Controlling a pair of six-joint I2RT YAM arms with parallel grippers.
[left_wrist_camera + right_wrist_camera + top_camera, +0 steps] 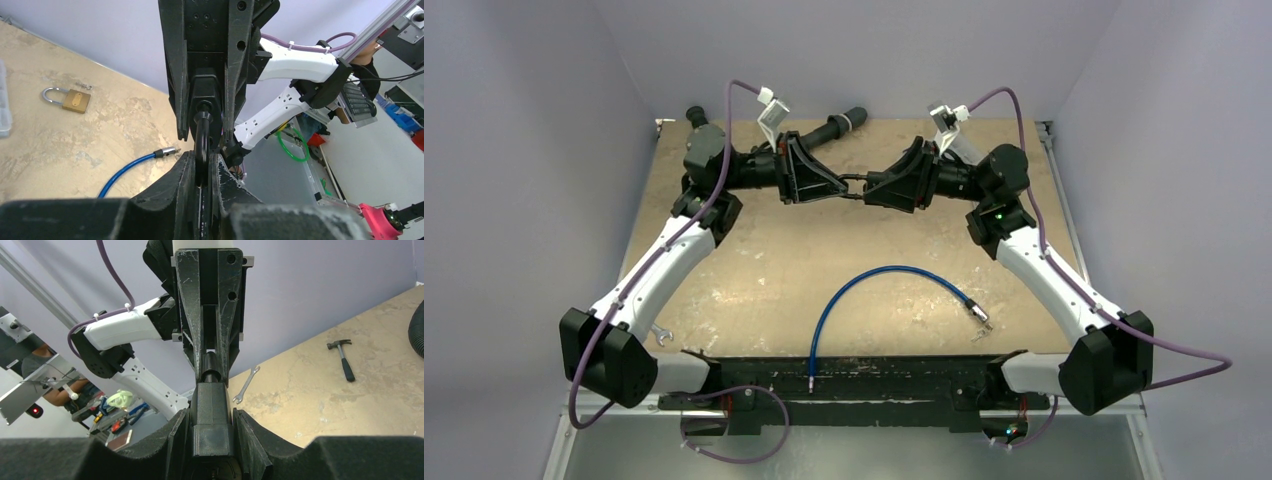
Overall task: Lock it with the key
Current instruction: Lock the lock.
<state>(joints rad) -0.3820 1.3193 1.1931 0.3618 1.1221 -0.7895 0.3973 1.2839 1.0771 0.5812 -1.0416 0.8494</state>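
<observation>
Both arms meet in mid-air above the back of the table (754, 270). My right gripper (876, 188) (212, 412) is shut on a black block-shaped lock (212, 405) (205, 92), which fills the gap between its jaws. From the lock's end a thin black shackle (201, 140) sticks out. My left gripper (848, 187) (202, 175) is shut on that shackle, with both jaws pressed against its sides. The two grippers point at each other, almost touching.
A blue cable (894, 272) (125, 172) with metal ends lies curved on the table near the arm bases. A brass padlock (75, 100) lies flat on the table. A small wrench (661, 335) (246, 385), a hammer (342, 357) and a black hose (839, 125) lie around the edges.
</observation>
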